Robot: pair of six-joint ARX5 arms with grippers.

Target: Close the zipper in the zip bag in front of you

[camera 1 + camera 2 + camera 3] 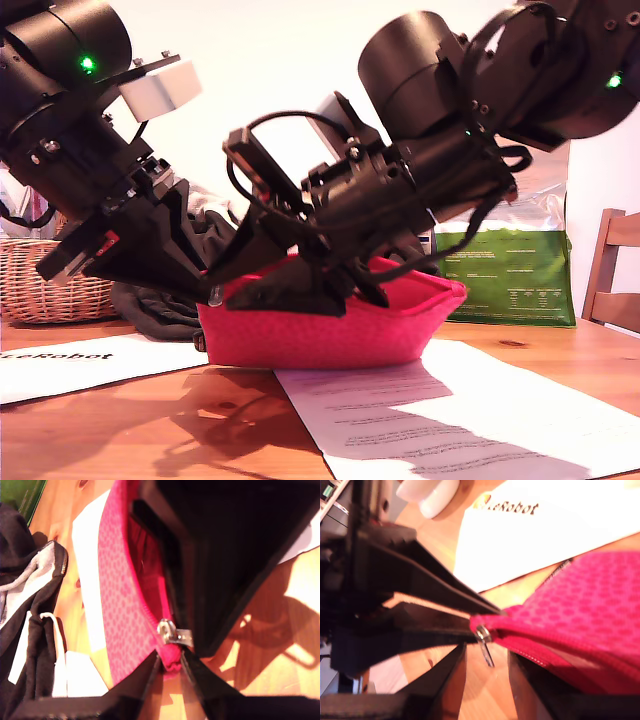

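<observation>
The zip bag (330, 330) is seen standing on the wooden surface (150, 420), partly on a printed sheet (450, 410), with both arms bent over its top edge. In the first wrist view the zipper (150, 615) is shown open along most of its length, the mouth of the bag gaping, and the silver pull tab (175, 632) sits near one end. The fingers of my first gripper (172, 667) are seen a little apart, closed around the end corner of the bag just past the tab. In the second wrist view the same tab (484, 640) is seen, hanging just in front of my second gripper (487, 675), whose fingers stand apart and hold nothing.

The step in hand is judged to be the taking of the tab, with closing not yet begun. Next, the tab must be pinched and drawn along the track while the corner is held firm.
</observation>
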